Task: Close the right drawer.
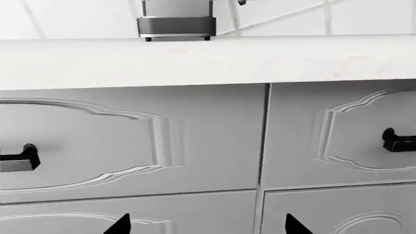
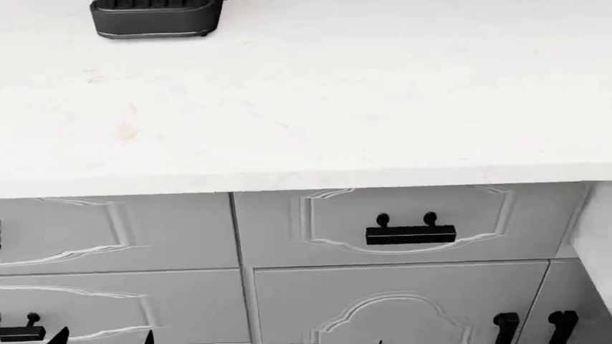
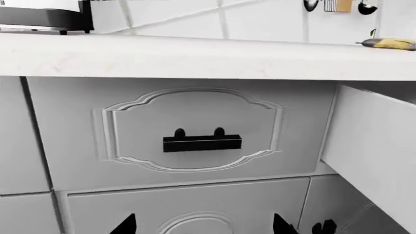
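Status: task not done, closing push not yet begun.

- Right drawer (image 3: 373, 146), wide, light grey: only the plain pale side of its box shows, jutting out from under the front edge of the white stone countertop (image 2: 306, 107), toward that edge's right end. Clearly pulled out. Front panel and bar handle out of frame, so cannot tell how far out.
- Just left of it, under the same front edge: neighbouring light-grey drawer front with curly raised frame (image 3: 195, 131) and horizontal black bar handle (image 3: 202, 143), sitting flush, shut. Not the target.
- Left gripper (image 1: 208, 226): two black fingertips spread wide, nothing between them; faces the seam between two closed fronts farther left, well apart from the target.
- Right gripper (image 3: 202, 225): fingertips likewise spread, empty; points at the shut middle front, with the open box off to its side, not touching.
- On the countertop: dark boxy appliance (image 2: 153, 16) near the back edge, yellow banana (image 3: 390, 44) toward the right end. Neither in the way.

Left to do, by judgement: bring the right arm round to the hidden front panel, press it in until flush with its neighbour.
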